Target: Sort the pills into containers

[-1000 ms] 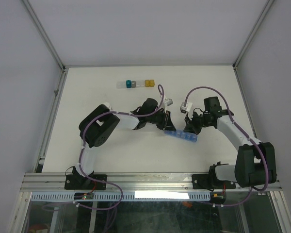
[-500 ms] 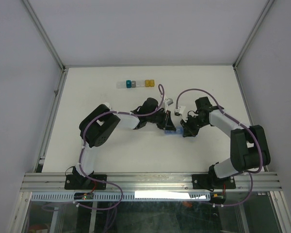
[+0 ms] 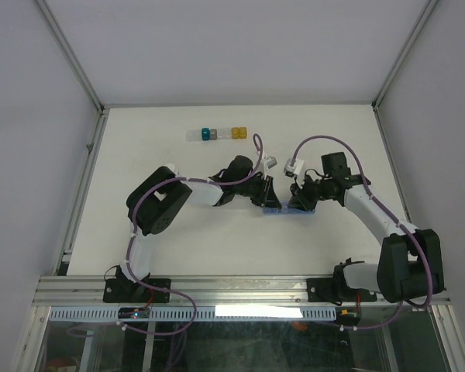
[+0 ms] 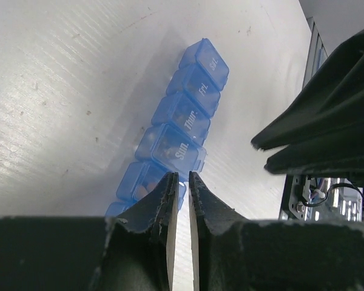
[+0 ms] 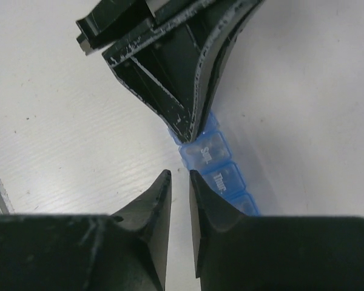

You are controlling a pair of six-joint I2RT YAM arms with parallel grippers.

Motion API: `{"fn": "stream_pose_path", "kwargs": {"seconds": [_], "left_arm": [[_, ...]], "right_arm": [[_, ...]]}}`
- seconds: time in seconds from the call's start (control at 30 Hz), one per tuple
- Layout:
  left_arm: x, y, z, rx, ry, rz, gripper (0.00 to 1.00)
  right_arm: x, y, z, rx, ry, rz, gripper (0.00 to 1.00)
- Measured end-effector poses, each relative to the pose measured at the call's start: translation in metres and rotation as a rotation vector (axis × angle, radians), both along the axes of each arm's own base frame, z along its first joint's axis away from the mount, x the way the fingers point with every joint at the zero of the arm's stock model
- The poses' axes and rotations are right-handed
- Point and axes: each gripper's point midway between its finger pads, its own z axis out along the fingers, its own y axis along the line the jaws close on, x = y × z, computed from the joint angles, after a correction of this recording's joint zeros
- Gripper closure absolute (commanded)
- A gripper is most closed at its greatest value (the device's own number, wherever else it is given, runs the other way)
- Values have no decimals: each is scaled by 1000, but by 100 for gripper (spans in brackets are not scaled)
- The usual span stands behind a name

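The blue translucent container strip (image 3: 284,209) lies on the white table between my two grippers. In the left wrist view the strip (image 4: 183,112) runs away from my fingers, its lids shut and lettered. Orange-tan pills (image 4: 142,187) show inside the compartment beside my left fingertips. My left gripper (image 3: 267,198) (image 4: 181,177) is shut to a thin slit, empty, its tips at the strip's near end. My right gripper (image 3: 298,203) (image 5: 179,174) is also shut to a slit, empty, its tips just short of the strip (image 5: 221,173). The pill bottle is partly hidden behind my left arm.
A row of clear, teal, grey and yellow cubes (image 3: 218,133) sits at the back of the table. Metal frame rails run along the left edge (image 3: 81,194) and right edge (image 3: 391,163). White connectors (image 3: 294,166) stick up from the right wrist's cable.
The strip has swung from a slant toward the lower right to lying level between the grippers. The right arm swung in toward the left gripper, then its elbow moved back out.
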Motion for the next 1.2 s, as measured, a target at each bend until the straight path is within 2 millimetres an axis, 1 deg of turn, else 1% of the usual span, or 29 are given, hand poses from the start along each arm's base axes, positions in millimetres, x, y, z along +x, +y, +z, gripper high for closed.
{"fn": "stream_pose_path", "kwargs": {"seconds": [0.07,0.2,0.3,0.43,0.5,0.6,0.7,0.8,0.9,0.97,1.03,1.1,1.2], "left_arm": [[1,0,0,2,-1,4,88],[2,3,0,15,-2,19,90],[2,4,-1,22,-1,24,92],[5,6,-2,25,1,29,92],[5,6,-2,25,1,30,93],[5,6,-2,27,3,30,93],[7,8,-3,29,5,35,94],[7,8,-3,29,6,35,93],[9,10,-3,28,7,39,89],[9,10,-2,27,7,37,86],[10,11,-1,22,9,35,81],[10,11,1,14,11,26,75],[13,12,9,1,2,32,66]], "right_arm": [[2,9,-2,-8,-7,11,87],[4,19,-15,-34,21,16,92],[6,18,-25,-62,44,-1,94],[9,16,-29,-83,46,-21,98],[11,15,-34,-103,52,-26,100],[10,16,-51,-145,99,-22,100],[23,20,-50,-165,79,-26,100],[26,19,-50,-173,76,-34,100],[24,20,-48,-159,86,-33,92],[19,18,-45,-139,110,-35,85],[17,16,-37,-101,123,-43,78],[17,13,-23,-56,103,-54,70],[23,8,7,12,17,-67,57]]}}
